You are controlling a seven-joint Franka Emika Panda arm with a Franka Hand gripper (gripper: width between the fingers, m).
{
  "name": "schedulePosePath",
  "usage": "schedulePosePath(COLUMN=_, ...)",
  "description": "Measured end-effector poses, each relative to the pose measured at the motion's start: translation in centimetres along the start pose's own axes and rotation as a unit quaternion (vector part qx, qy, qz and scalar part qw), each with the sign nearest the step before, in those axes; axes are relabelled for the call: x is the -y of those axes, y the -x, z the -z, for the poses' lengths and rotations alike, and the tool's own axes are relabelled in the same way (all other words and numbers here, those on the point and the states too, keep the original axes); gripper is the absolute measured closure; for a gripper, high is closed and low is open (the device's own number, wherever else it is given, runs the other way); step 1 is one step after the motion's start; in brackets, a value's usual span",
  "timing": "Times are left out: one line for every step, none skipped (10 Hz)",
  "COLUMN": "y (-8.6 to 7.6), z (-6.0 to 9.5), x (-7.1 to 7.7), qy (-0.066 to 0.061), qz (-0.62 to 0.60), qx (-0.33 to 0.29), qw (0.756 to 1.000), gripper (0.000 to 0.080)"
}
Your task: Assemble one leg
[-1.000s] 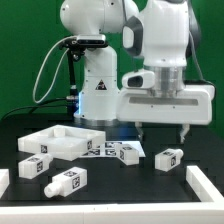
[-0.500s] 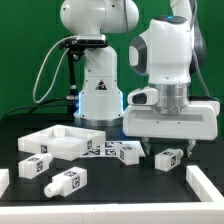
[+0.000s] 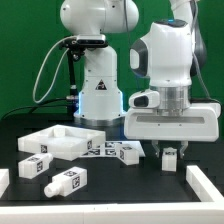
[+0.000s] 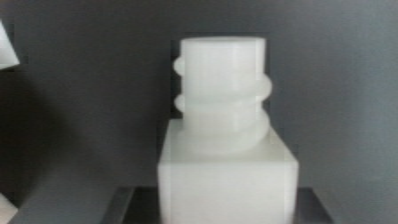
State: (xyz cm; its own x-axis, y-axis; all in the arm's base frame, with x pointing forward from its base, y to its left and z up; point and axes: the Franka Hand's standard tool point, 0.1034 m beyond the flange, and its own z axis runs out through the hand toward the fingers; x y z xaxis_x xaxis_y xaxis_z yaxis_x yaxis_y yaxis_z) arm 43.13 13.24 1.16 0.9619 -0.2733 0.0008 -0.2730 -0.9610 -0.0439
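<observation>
The leg (image 3: 170,158) is a small white blocky peg with a black-and-white tag. It lies on the black table at the exterior view's right. My gripper (image 3: 173,152) has come down over it, with one finger on each side, and the jaws look open. In the wrist view the leg (image 4: 228,130) fills the middle, its narrower ribbed stub end pointing away. The dark fingers (image 4: 139,205) stand beside its square body. I cannot see contact between the fingers and the leg.
Two more legs (image 3: 36,164) (image 3: 66,181) lie at the exterior view's left, and another (image 3: 125,152) lies mid-table by the marker board (image 3: 100,148). The large flat white square part (image 3: 62,140) sits behind them. White rails (image 3: 207,186) edge the table. The robot base (image 3: 98,90) stands behind.
My gripper has moved to the exterior view's right and dropped down until its fingers straddle the leg. The leg has turned in place.
</observation>
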Motion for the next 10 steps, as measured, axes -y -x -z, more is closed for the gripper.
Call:
schedulePosePath(y=1.5, z=0.4, x=0.3, qy=0.0, qz=0.011, qx=0.003, qw=1.0, gripper=0.0516)
schedulePosePath(y=3.5, z=0.7, x=0.7, qy=-0.001, qz=0.026, qx=0.002, qw=1.0, gripper=0.0516)
schedulePosePath(y=5.3, z=0.4, x=0.9, qy=0.002, qz=0.041, qx=0.006, qw=0.999, gripper=0.0516)
schedulePosePath(y=6.2, z=0.2, x=1.1, qy=0.005, qz=0.051, qx=0.011, qw=0.999, gripper=0.0516)
schedulePosePath(y=6.3, z=-0.1, x=1.1, qy=0.005, qz=0.061, qx=0.011, qw=0.998, gripper=0.0516)
schedulePosePath(y=6.1, z=-0.2, x=0.9, qy=0.004, qz=0.068, qx=0.008, qw=0.998, gripper=0.0516)
schedulePosePath(y=5.9, z=-0.2, x=1.0, qy=0.003, qz=0.076, qx=0.006, qw=0.997, gripper=0.0515)
schedulePosePath(y=5.6, z=-0.2, x=0.9, qy=-0.001, qz=0.078, qx=0.0, qw=0.997, gripper=0.0515)
schedulePosePath(y=5.6, z=-0.2, x=0.9, qy=-0.001, qz=0.079, qx=0.0, qw=0.997, gripper=0.0515)
schedulePosePath(y=5.6, z=-0.2, x=0.9, qy=-0.001, qz=0.081, qx=0.0, qw=0.997, gripper=0.0515)
